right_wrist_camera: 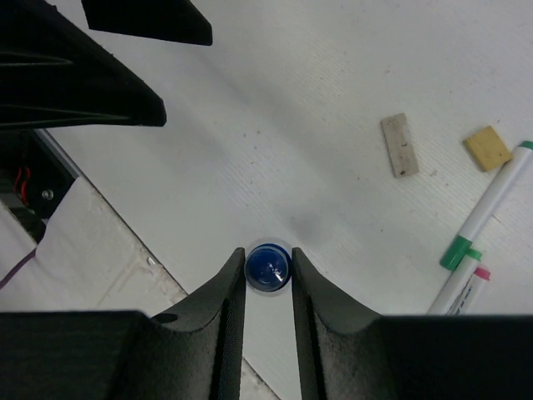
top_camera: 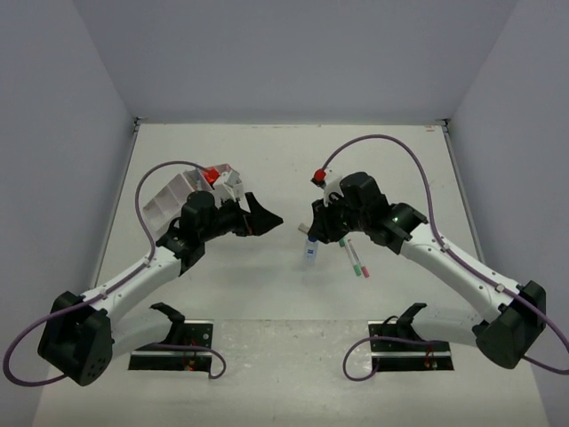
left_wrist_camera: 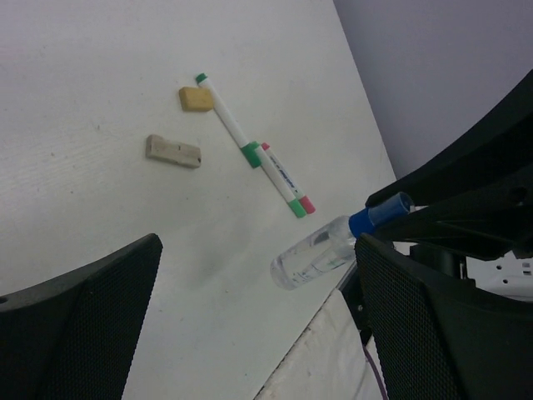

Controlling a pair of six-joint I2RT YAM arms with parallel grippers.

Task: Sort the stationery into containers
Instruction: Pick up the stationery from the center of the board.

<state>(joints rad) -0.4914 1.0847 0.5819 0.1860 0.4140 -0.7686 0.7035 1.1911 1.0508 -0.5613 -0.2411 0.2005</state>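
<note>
My right gripper [top_camera: 310, 233] [right_wrist_camera: 268, 257] is shut on the blue cap [right_wrist_camera: 268, 267] of a small clear bottle [top_camera: 309, 253] [left_wrist_camera: 319, 253] and holds it hanging above the table. My left gripper [top_camera: 264, 218] [left_wrist_camera: 258, 333] is open and empty, facing the bottle from the left, a short gap away. Three markers lie on the table under the right arm: two white ones with green parts [left_wrist_camera: 229, 123] [right_wrist_camera: 487, 208] and one with a pink end [left_wrist_camera: 287, 181] [right_wrist_camera: 463, 287]; they also show in the top view [top_camera: 356, 257]. A beige piece [left_wrist_camera: 173, 151] [right_wrist_camera: 400, 145] and a yellow piece [left_wrist_camera: 196, 99] [right_wrist_camera: 487, 148] lie nearby.
One white compartment tray [top_camera: 169, 197] stands at the left, partly hidden behind the left arm. The other tray is beside it, partly hidden too. The left gripper's black fingers [right_wrist_camera: 92, 92] fill the top left of the right wrist view. Grey walls enclose the table.
</note>
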